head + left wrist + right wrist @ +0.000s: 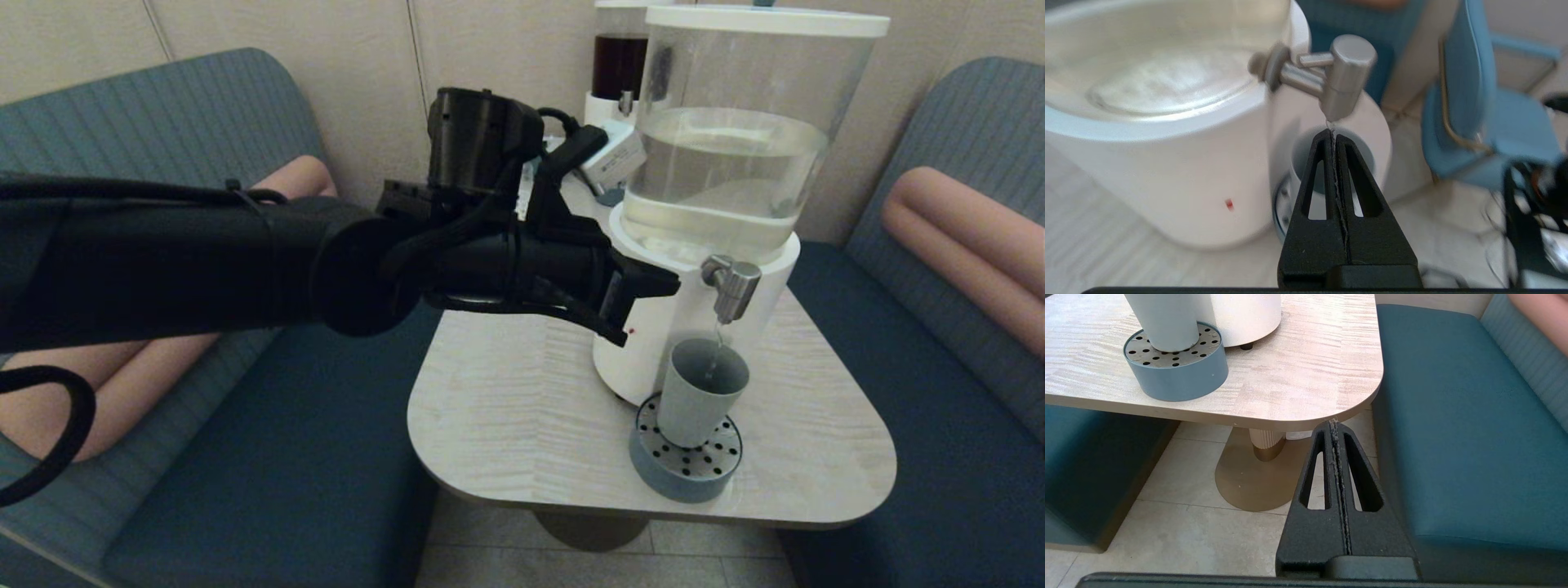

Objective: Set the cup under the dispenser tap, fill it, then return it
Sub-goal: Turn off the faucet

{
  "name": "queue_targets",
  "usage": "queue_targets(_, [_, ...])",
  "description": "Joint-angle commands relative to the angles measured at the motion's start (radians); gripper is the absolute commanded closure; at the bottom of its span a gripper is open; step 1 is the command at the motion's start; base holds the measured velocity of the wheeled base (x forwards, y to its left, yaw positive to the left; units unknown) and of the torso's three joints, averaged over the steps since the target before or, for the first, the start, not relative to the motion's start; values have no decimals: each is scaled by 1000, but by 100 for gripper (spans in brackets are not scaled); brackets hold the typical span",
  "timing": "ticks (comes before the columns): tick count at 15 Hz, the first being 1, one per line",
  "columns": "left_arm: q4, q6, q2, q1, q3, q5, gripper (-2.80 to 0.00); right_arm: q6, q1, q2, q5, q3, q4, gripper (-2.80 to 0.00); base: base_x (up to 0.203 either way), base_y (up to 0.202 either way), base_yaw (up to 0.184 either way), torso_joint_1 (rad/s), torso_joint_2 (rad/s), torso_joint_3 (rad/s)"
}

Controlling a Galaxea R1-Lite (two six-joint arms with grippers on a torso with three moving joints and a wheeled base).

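Here, in the head view, the filling step looks to be in hand: the matte grey-blue tapered cup (700, 392) stands upright on the round grey-blue perforated drip tray (684, 469), directly under the stubby brushed-steel dispenser tap (731, 286) of the big white-based dispenser with a clear tank (727, 147), and a thin thread of liquid falls from the spout into the cup. The left gripper (653, 287) reaches across from the robot's left, level with the tap and just short of it, touching nothing I can make out. The next move, by my reading, calls for stopping the flow at the tap once the cup is full enough, then grasping the cup low and steady so it does not slop. Behind stands a smaller dispenser of dark-red liquid (619, 65).

In the left wrist view, the left gripper (1332, 132) has its jaws pressed together, empty, the tips pointing at the cup (1314, 163) below the dispenser tap (1341, 77).

In the right wrist view, the right gripper (1334, 424) hangs parked below the edge of the pale wood-grain table (1306, 375), jaws likewise closed on nothing; the cup (1163, 322) shows on its drip tray (1180, 373).
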Motion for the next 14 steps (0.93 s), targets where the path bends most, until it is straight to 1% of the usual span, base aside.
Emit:
queue_targets(1, [-227,-30,-13,-1,102,1,0,0,0,2,0,0,-1,0,0,0,0,0,0,0])
queue_targets(2, [-336,-78,-13,-2,144,17,0,0,0,2,0,0,-1,0,0,0,0,0,0,0])
queue_targets(3, [-399,-121,-8,-4,163,45,0,0,-1,2,0,0,-1,0,0,0,0,0,0,0])
queue_targets(4, [-403,-129,-2,-6,154,54,0,0,0,2,0,0,-1,0,0,0,0,0,0,0])
queue_targets(9, [-411,-119,31,-16,149,59,0,0,0,2,0,0,-1,0,0,0,0,0,0,0])
queue_targets(10, [-413,-112,36,-22,155,59,0,0,0,2,0,0,-1,0,0,0,0,0,0,0])
queue_targets(13, [-421,-60,50,-43,152,81,0,0,0,2,0,0,-1,0,0,0,0,0,0,0])
queue_targets(14, [-432,-60,60,-51,149,83,0,0,0,2,0,0,-1,0,0,0,0,0,0,0])
